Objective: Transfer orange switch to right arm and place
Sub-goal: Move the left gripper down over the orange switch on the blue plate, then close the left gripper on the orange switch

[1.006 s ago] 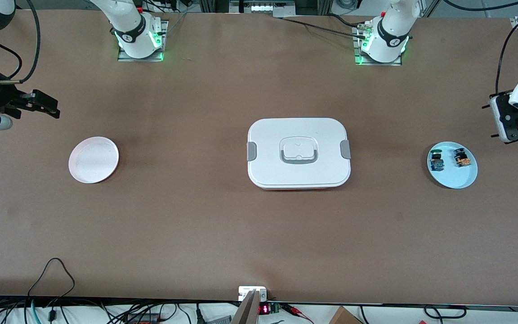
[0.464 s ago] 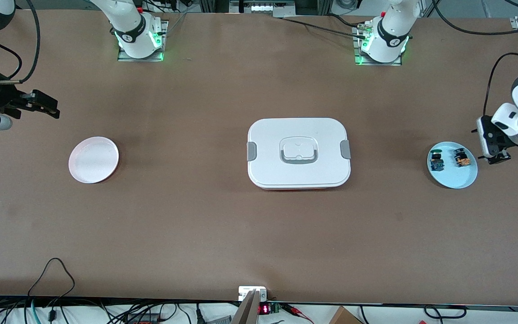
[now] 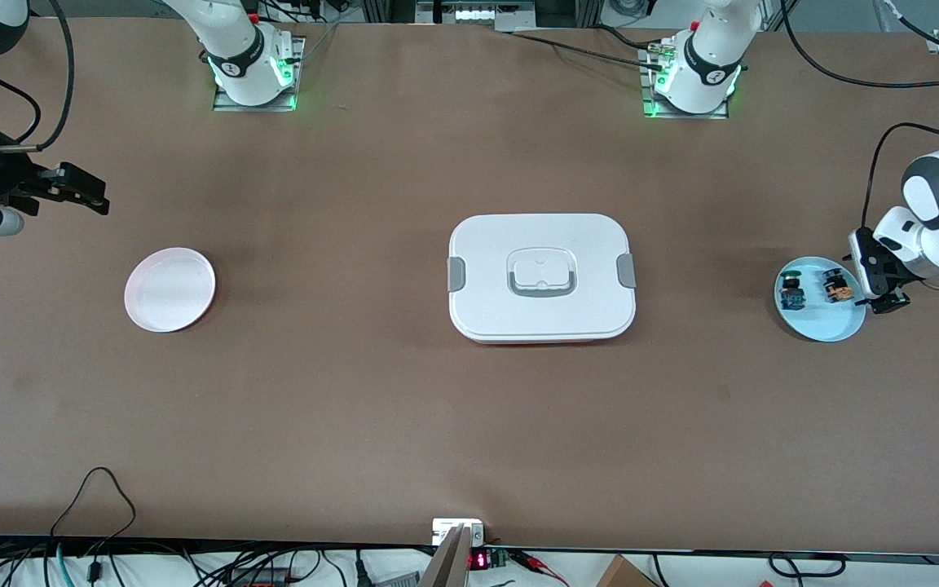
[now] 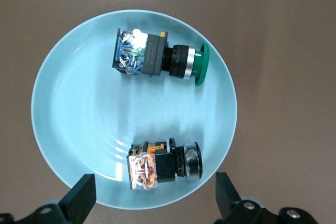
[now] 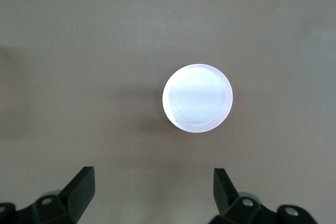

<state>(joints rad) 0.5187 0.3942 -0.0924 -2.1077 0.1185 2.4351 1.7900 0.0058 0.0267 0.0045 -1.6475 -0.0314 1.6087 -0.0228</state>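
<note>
The orange switch (image 3: 838, 287) lies on its side on a light blue plate (image 3: 824, 328) at the left arm's end of the table. In the left wrist view the orange switch (image 4: 163, 164) lies between my open fingers, on the light blue plate (image 4: 68, 103). My left gripper (image 3: 877, 284) is open and empty, above the plate's edge beside the switch; it also shows in the left wrist view (image 4: 153, 196). My right gripper (image 3: 82, 189) is open and empty, waiting over the table at the right arm's end; it also shows in the right wrist view (image 5: 152, 188).
A switch with a green cap and blue body (image 3: 791, 292) shares the blue plate; it also shows in the left wrist view (image 4: 157, 57). A pale round plate (image 3: 169, 289) sits near the right gripper and shows in the right wrist view (image 5: 197, 98). A white lidded box (image 3: 541, 277) stands mid-table.
My left gripper has moved from the table's end to above the edge of the blue plate, beside the orange switch. The right arm has not moved.
</note>
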